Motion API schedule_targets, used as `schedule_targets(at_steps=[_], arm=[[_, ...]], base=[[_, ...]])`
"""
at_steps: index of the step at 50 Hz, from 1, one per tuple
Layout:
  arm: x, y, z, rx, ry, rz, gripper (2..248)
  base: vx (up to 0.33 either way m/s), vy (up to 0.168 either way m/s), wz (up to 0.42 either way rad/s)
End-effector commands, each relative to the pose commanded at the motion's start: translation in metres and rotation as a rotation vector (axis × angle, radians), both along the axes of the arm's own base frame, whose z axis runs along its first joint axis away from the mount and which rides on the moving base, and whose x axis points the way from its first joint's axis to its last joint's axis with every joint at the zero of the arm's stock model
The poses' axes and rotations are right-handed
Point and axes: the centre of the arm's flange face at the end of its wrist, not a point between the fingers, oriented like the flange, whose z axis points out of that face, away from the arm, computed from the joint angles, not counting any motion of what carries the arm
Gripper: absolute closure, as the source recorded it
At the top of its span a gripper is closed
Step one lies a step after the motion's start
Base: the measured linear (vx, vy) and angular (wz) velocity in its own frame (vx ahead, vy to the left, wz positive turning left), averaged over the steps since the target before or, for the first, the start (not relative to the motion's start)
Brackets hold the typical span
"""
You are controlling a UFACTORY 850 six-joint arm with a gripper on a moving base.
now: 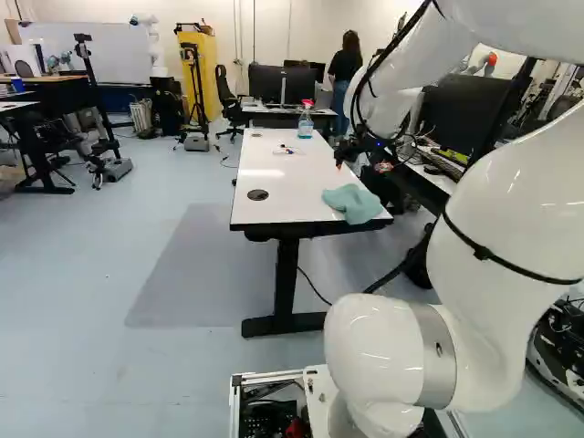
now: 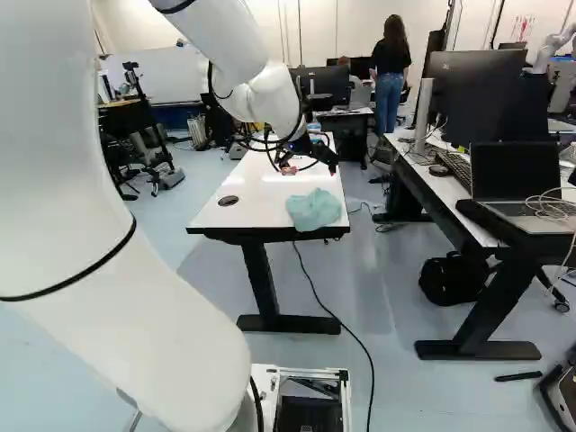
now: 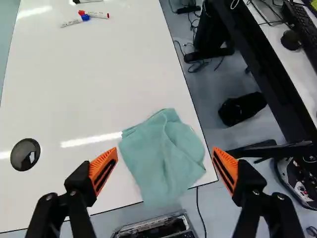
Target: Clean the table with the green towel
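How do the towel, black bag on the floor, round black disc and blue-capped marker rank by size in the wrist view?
Largest to smallest:
1. Green towel
2. Black bag
3. Round black disc
4. Blue-capped marker

The wrist view's edge cuts off the far end of the surface (image 3: pixel 84 79) and the farthest marker (image 3: pixel 88 1), both ahead of the pincer (image 2: pixel 310 164). The underside of the towel (image 3: pixel 166 153), between its fingers and ahead, is hidden.

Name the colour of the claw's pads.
The pads are orange, showing best in the wrist view.
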Motion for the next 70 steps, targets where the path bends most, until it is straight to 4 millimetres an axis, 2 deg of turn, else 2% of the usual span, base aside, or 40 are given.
schedule_targets(at_steps=[39,70], arm=[[-0.022,0.032,-0.041,-0.013,-0.118,0.055,3],[-0.062,0.07,-0.091,-0.023,-0.276,0.122,3]], base=[[0.0,0.0,0.0],[0.0,0.0,0.0]])
